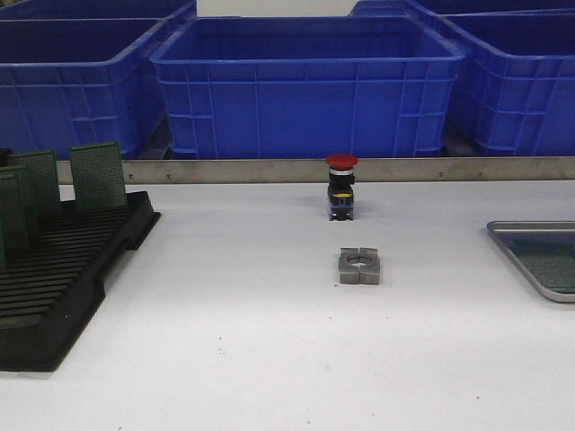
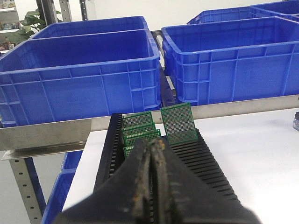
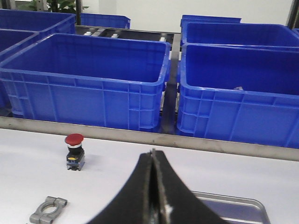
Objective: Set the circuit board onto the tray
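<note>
Here my left gripper, fingers pressed together on nothing, points straight at the circuit boards standing upright in the black rack; my right gripper, likewise closed, hangs over the tray.

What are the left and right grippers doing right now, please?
Left gripper: jaws closed, holding nothing, above the black rack.
Right gripper: jaws closed, holding nothing, near the tray.
</note>
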Action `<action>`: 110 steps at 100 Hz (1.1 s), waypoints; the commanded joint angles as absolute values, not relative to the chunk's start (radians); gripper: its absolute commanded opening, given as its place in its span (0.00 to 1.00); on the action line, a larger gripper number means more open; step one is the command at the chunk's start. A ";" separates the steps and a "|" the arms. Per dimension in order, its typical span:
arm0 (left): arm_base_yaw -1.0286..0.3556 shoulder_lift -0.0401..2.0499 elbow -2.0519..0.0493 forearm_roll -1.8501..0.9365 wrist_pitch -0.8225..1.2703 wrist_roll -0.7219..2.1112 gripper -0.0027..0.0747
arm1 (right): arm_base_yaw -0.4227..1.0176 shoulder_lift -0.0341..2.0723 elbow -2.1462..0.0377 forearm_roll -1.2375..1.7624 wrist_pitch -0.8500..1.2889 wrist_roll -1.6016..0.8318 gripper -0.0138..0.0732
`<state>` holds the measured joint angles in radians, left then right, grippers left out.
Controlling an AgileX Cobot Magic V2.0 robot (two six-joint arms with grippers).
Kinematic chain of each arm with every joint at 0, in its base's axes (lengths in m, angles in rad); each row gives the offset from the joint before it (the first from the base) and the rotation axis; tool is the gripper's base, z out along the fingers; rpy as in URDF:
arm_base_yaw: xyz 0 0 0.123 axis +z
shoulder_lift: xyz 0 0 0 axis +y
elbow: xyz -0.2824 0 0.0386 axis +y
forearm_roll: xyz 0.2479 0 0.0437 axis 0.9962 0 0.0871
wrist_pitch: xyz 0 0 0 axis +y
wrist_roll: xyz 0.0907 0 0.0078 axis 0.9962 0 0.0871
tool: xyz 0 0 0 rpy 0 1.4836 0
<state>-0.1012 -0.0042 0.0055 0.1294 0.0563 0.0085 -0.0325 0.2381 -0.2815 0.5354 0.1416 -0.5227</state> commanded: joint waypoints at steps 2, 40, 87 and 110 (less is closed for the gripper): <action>-0.100 -0.036 0.044 0.123 -0.028 0.000 0.01 | -0.034 0.208 -0.281 0.320 0.046 -0.309 0.08; -0.100 -0.036 0.044 0.123 -0.028 0.000 0.01 | -0.034 0.013 -0.088 0.000 -0.043 0.029 0.08; -0.100 -0.036 0.044 0.123 -0.028 0.000 0.01 | -0.034 -0.027 0.034 -0.005 -0.125 0.042 0.08; -0.100 -0.036 0.044 0.123 -0.028 0.000 0.01 | -0.034 -0.027 0.034 0.000 -0.123 0.042 0.08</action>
